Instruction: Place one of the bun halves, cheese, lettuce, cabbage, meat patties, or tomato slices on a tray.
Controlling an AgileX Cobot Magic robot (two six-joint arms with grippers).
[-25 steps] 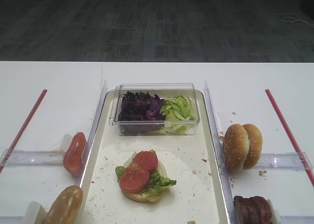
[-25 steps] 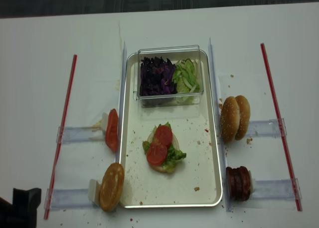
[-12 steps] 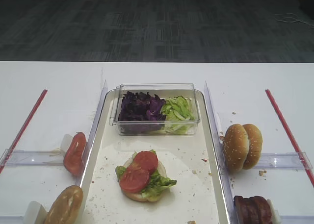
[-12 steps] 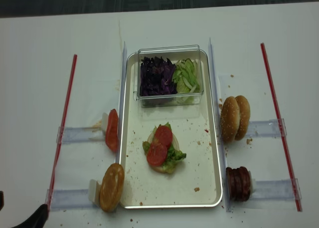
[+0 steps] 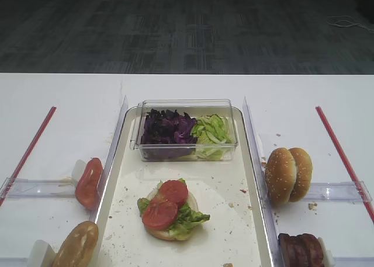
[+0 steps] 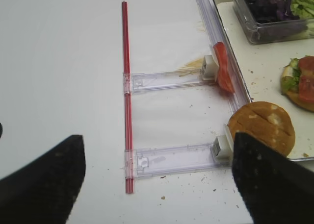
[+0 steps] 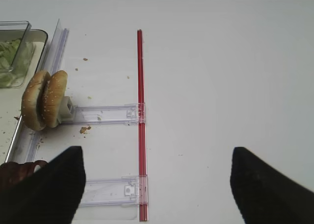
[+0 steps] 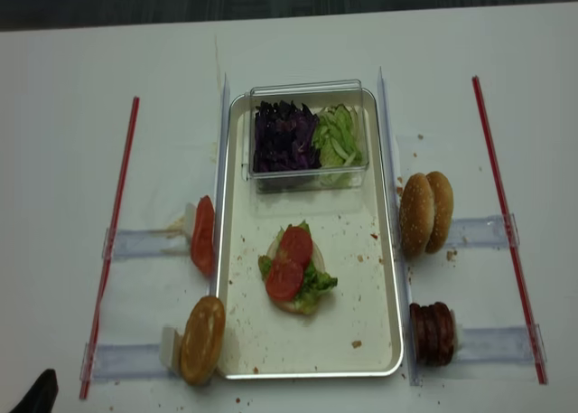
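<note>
Left gripper (image 6: 157,182) — jaws wide apart, empty; a bun half (image 6: 261,127) just beyond its right finger, one tomato slice (image 6: 222,67) farther ahead. Tray (image 8: 379,286) right of it — two tomato slices (image 8: 290,262) on lettuce (image 8: 318,280). Right gripper (image 7: 157,185) spread, empty.

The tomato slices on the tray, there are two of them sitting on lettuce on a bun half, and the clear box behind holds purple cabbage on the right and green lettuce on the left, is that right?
Not quite. The two tomato slices do sit on lettuce on a bun half on the tray, but the clear box is the other way round: the exterior high view shows purple cabbage on the left and green lettuce on the right.
</note>
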